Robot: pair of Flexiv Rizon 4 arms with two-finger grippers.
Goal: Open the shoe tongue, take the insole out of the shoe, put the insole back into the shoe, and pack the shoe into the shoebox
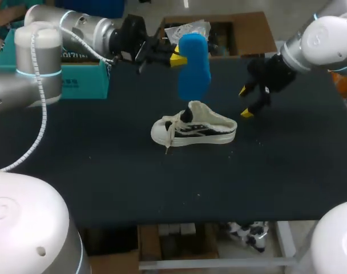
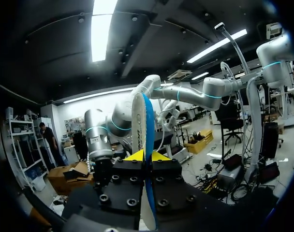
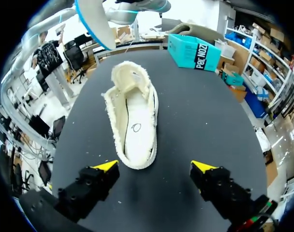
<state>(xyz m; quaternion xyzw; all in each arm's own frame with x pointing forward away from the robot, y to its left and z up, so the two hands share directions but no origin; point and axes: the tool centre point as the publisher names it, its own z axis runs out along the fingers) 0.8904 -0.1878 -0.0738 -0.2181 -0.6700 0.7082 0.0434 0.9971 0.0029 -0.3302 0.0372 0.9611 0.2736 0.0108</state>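
A white shoe (image 1: 193, 128) with black side markings lies on the dark table (image 1: 105, 165), toe to the left, its tongue pulled up. My left gripper (image 1: 176, 57) hangs above and behind it, shut on a blue insole (image 1: 194, 64) that dangles toward the shoe's opening. In the left wrist view the insole (image 2: 143, 135) stands edge-on between the yellow fingertips (image 2: 128, 156). My right gripper (image 1: 245, 101) is open just right of the shoe's heel. In the right wrist view the shoe (image 3: 133, 116) lies ahead of the open gripper (image 3: 154, 166), its cream inside bare, with the insole (image 3: 95, 21) hanging beyond.
A teal shoebox (image 1: 76, 71) stands at the table's back left, also seen as a teal box (image 3: 194, 52) beyond the shoe. A brown cardboard box (image 1: 242, 34) sits behind the table's far edge.
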